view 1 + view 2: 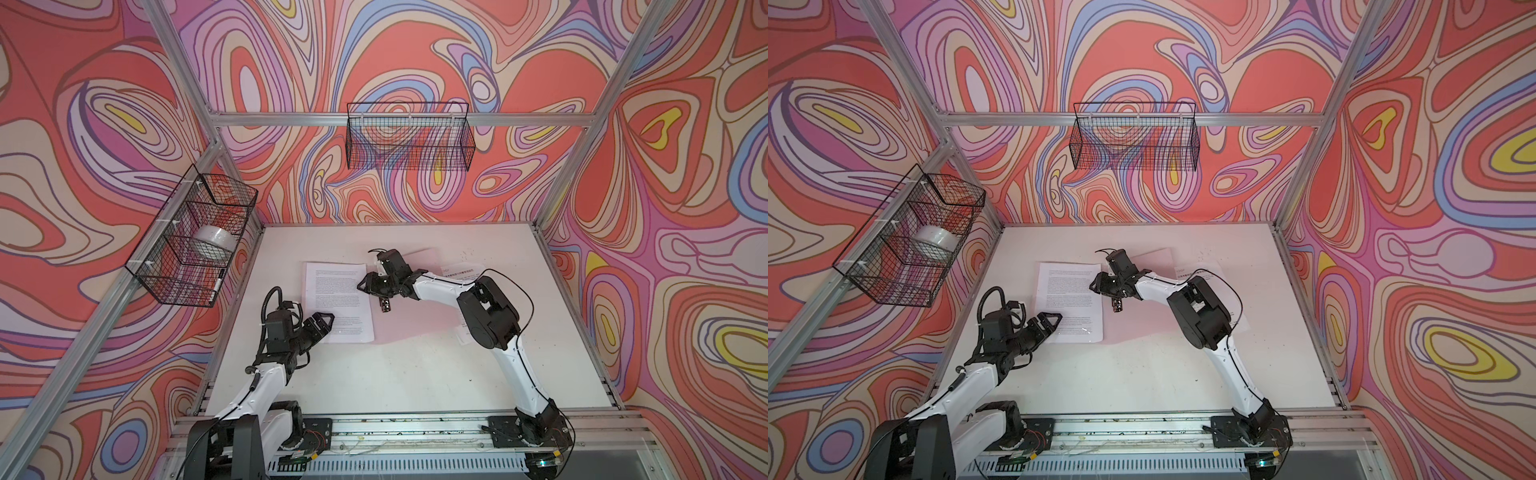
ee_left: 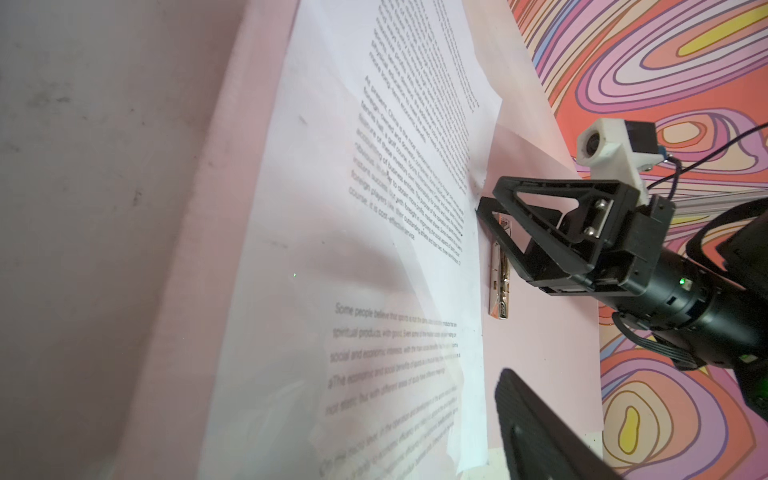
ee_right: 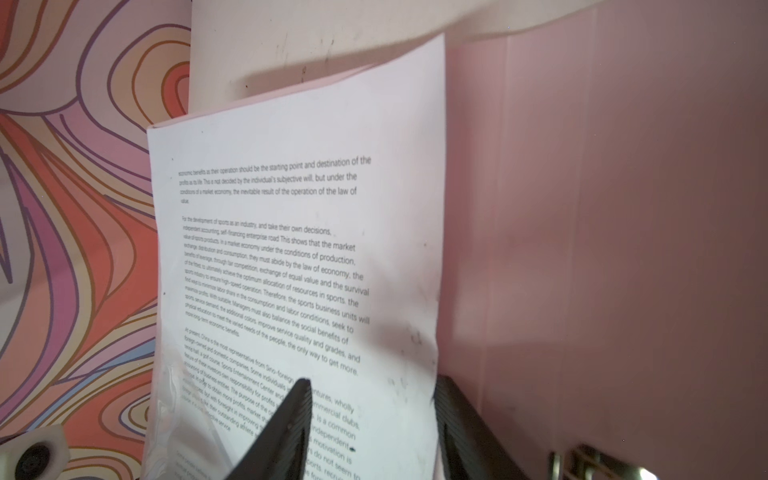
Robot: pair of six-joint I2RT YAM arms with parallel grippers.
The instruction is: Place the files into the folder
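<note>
Here the left pincer (image 1: 326,320), apart, is over the files' (image 1: 336,291) seven o'clock corner. The right pincer (image 1: 365,285), also apart, is at their two o'clock edge.

Soft, even overhead light; faint, diffuse shadows on the flat white tabletop (image 1: 374,374). Both top views bow at the edges; close-up black ribbed fingers (image 3: 286,428) blur.

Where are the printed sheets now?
In both top views, the sheets lie left of centre on the open pink folder, between the left gripper and right gripper.
</note>
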